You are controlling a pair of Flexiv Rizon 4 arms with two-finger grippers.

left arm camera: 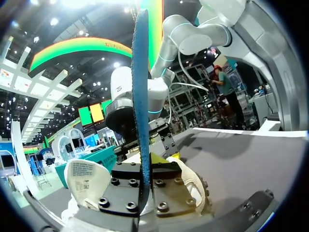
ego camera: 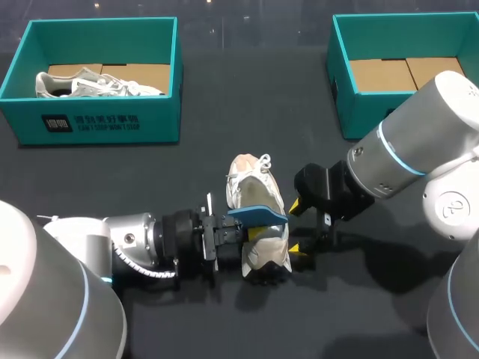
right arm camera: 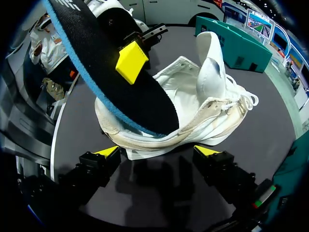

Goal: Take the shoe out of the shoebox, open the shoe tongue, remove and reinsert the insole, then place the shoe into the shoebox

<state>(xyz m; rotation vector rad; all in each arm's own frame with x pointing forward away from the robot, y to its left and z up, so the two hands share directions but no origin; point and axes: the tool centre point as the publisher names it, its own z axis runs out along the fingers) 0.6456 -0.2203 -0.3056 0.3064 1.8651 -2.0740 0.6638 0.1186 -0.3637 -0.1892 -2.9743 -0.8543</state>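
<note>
A white shoe (ego camera: 247, 187) lies on the dark table at the middle, its tongue pulled up. My left gripper (ego camera: 251, 230) comes in from the left and is shut on a blue-edged insole (ego camera: 258, 215), held just above the shoe's heel opening. In the left wrist view the insole (left arm camera: 141, 96) stands edge-on between the fingers, over the shoe (left arm camera: 84, 176). My right gripper (ego camera: 297, 226) stands open at the shoe's right side. From the right wrist the shoe (right arm camera: 203, 111) lies ahead of the gripper (right arm camera: 157, 152), with the insole's black underside (right arm camera: 120, 82) above it.
A teal shoebox (ego camera: 97, 123) at the back left holds another white shoe (ego camera: 97, 84). A second teal shoebox (ego camera: 340, 82) at the back right shows only its cardboard floor. Bare dark table lies between the boxes and the shoe.
</note>
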